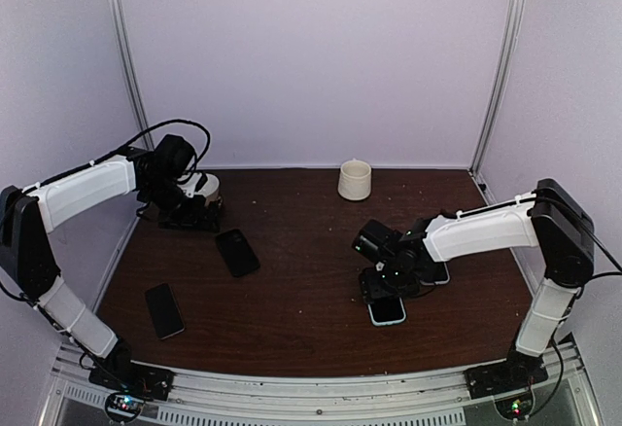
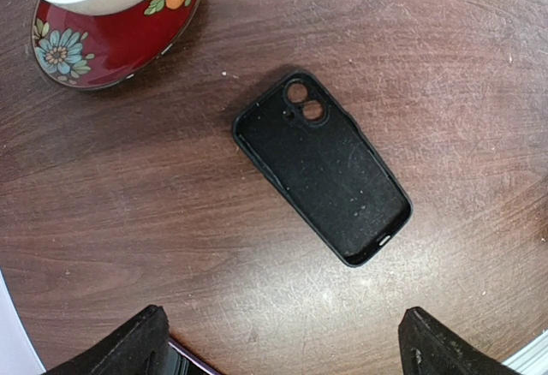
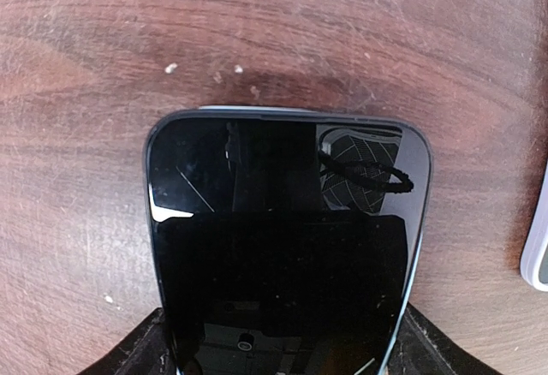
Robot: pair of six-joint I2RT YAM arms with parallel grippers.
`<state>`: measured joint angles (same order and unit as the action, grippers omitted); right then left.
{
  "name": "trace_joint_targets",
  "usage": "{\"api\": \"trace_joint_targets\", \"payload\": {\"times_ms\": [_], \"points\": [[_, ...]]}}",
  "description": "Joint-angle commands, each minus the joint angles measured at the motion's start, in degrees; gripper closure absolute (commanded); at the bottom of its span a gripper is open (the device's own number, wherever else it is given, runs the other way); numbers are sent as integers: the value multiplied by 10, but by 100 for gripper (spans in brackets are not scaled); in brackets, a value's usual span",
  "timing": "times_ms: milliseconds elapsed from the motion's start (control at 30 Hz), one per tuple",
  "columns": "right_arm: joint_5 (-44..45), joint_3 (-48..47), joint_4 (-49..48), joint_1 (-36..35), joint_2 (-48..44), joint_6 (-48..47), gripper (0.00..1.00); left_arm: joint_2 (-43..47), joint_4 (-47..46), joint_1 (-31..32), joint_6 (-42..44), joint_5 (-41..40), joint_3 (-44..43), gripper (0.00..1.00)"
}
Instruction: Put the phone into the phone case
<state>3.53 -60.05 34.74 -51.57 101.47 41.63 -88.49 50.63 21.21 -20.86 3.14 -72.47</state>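
On the brown wooden surface [image 1: 311, 241], the step in hand looks like the pick-up of the dark-screened phone with the pale rim [image 3: 282, 247]. It lies flat, screen up, at the near right. It is well apart from the empty black soft phone case [image 2: 321, 178], which lies open side up left of centre. Your right gripper [image 1: 386, 288] sits low over the phone with a finger [image 3: 145, 349] at each long edge. The jaws have stopped against the phone, so you have a hold. Keep the jaws square to those edges and the tips down at the surface, because a thin glossy slab will likely squirt out of a high or skewed pinch. Lift level, and mind the white-edged flat object [image 3: 538, 255] just to the phone's right. Your left gripper [image 2: 278, 349] is spread wide and holds nothing, above the case at the far left. You could use it to pin the case. The case's camera cut-out end points toward the red floral bowl [image 2: 111, 37], so bring the phone's camera end to that side.
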Motion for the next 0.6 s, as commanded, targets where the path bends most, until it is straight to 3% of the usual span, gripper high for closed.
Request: {"api": "trace_joint_targets", "payload": {"times_ms": [0, 367, 567], "points": [[14, -13, 14, -16, -13, -33, 43, 12, -15, 2, 10, -8, 5, 3], [69, -8, -91, -44, -124, -108, 52, 69, -73, 13, 24, 17, 29, 2], [103, -11, -200, -57, -168, -194, 53, 159, -168, 137, 119, -45, 33, 2]]}}
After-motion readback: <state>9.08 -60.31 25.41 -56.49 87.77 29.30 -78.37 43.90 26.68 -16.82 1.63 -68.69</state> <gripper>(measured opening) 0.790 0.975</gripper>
